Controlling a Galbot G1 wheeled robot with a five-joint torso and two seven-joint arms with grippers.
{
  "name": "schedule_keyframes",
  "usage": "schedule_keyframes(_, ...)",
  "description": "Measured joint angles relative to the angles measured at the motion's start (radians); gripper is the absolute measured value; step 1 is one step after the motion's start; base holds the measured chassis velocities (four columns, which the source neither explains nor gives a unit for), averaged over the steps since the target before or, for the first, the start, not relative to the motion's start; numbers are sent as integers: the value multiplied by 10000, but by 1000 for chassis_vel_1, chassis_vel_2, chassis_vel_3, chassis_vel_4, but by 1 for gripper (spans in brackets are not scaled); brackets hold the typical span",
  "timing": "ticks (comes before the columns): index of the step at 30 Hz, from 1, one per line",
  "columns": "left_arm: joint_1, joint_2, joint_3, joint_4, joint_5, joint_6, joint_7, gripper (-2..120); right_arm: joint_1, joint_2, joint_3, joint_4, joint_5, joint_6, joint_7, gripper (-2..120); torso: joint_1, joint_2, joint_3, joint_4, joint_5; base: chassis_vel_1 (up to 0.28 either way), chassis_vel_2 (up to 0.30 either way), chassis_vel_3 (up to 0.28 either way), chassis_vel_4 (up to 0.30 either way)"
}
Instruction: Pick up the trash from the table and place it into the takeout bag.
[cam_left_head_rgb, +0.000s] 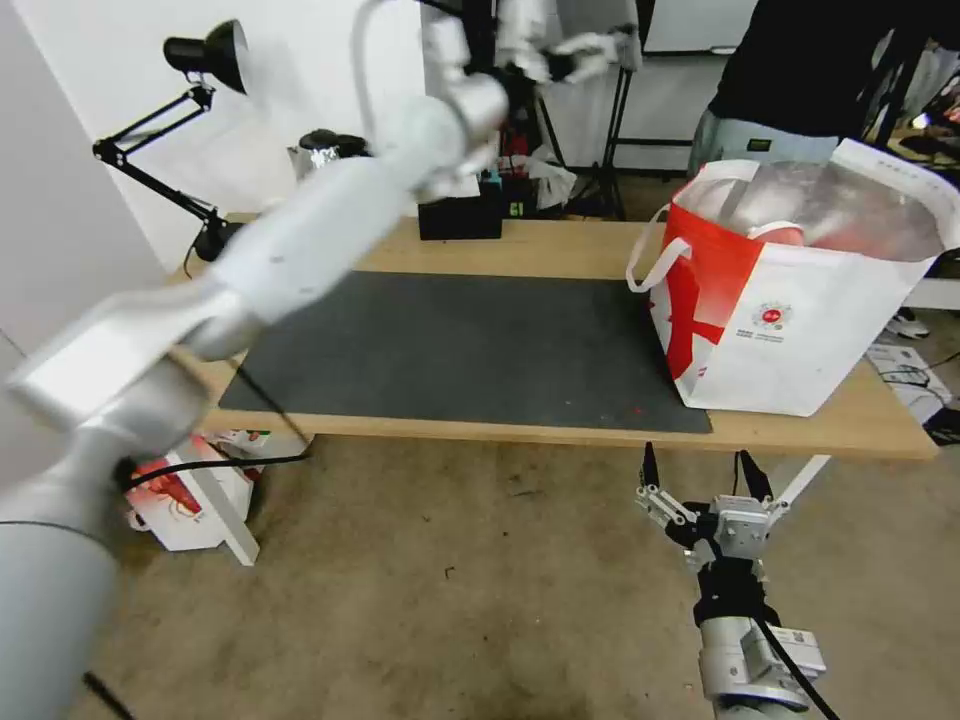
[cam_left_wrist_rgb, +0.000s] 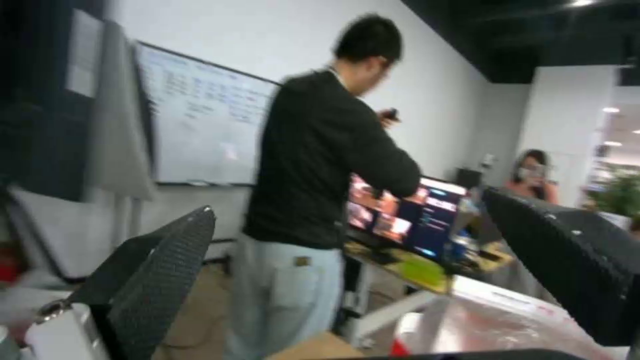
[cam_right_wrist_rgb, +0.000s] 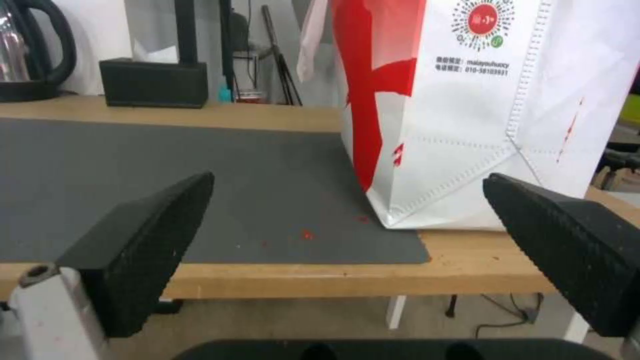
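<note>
**Mat bare, bag at our two o'clock, both grippers empty**

We see none of the trash on the table (cam_left_head_rgb: 560, 250): the dark grey mat (cam_left_head_rgb: 470, 350) lies bare apart from a few red flecks near its near right corner. The takeout bag (cam_left_head_rgb: 800, 310) stands upright on the right end of the table, at about two o'clock from us, mouth open upward with the foil lining showing, its base overlapping the mat's right edge. Something reddish sits inside against the lining, though we cannot tell what it is. We judge the picking may be finished or close to it.

Our right gripper (cam_left_head_rgb: 700, 470) hangs a little above and in front of the table edge, at about five o'clock, fingers spread wide with nothing between them. From it the bag lies ahead, near twelve to one o'clock, so this arm is much the nearer to the bag. In the right wrist view its fingers (cam_right_wrist_rgb: 143, 240) frame the bag's lower corner (cam_right_wrist_rgb: 467, 150).

Our left gripper (cam_left_head_rgb: 590, 50) is raised high beyond the far edge, around twelve o'clock, well apart from the bag; its fingers (cam_left_wrist_rgb: 160, 270) stand wide apart and hold nothing.

Outward, a black tissue box (cam_left_head_rgb: 460, 215) sits at the far edge, a desk lamp (cam_left_head_rgb: 190, 120) at ten o'clock.
</note>
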Motion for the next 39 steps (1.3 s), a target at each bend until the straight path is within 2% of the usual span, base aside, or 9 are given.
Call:
schedule_keyframes(6, 2049, 2485, -1609, -2784, 1167, -597, -942, 100, -1, 1, 0, 0, 0, 0, 0, 100, -1, 1, -1, 1, 6, 0, 0, 0, 0)
schedule_keyframes(10, 3437, 3297, -2581, -3720, 1994, -755, -1192, 100, -1, 1, -1, 0, 0, 0, 0, 100, 0, 0, 0, 0, -11, 0, 0, 0, 0)
schedule_keyframes(13, 6106, 4392, -4945, -5289, 3125, -884, -1416, 100, -1, 1, -1, 0, 0, 0, 0, 100, -1, 2, -1, -1, 5, 0, 0, 0, 0)
schedule_keyframes(16, 7394, 4724, -5974, -5804, 3699, -1127, -1428, 100, -1, -1, -1, 0, 0, 0, -1, 100, -2, 2, -2, 4, 5, 0, 0, 0, 0)
schedule_keyframes(18, 9669, 4863, -7755, -6651, 4337, -1317, -1565, 100, 0, 0, 0, 0, 0, 0, 0, 100, 0, 2, 0, -6, -8, 0, 0, 0, 0)
schedule_keyframes(23, 12226, 4546, -9661, -7378, 5248, -1392, -1681, 100, 0, 0, 0, -1, 0, 0, 1, 100, -1, 2, -1, 0, 4, 0, 0, 0, 0)
schedule_keyframes(26, 14310, 3631, -11147, -8160, 6196, -1528, -1717, 100, 0, 1, 0, 0, 0, 0, 0, 100, 0, 2, -1, -3, 6, 0, 0, 0, 0)
schedule_keyframes(30, 15181, 3091, -11643, -8526, 6768, -1595, -1718, 100, -1, -4, 0, 0, 0, 0, -1, 100, -1, 2, 0, -3, 3, 0, 0, 0, 0)
schedule_keyframes(39, 16963, 274, -12024, -9289, 8656, -2026, -1438, 100, 0, 0, -1, 0, 0, 0, 0, 100, 0, 1, 0, -6, 6, 0, 0, 0, 0)
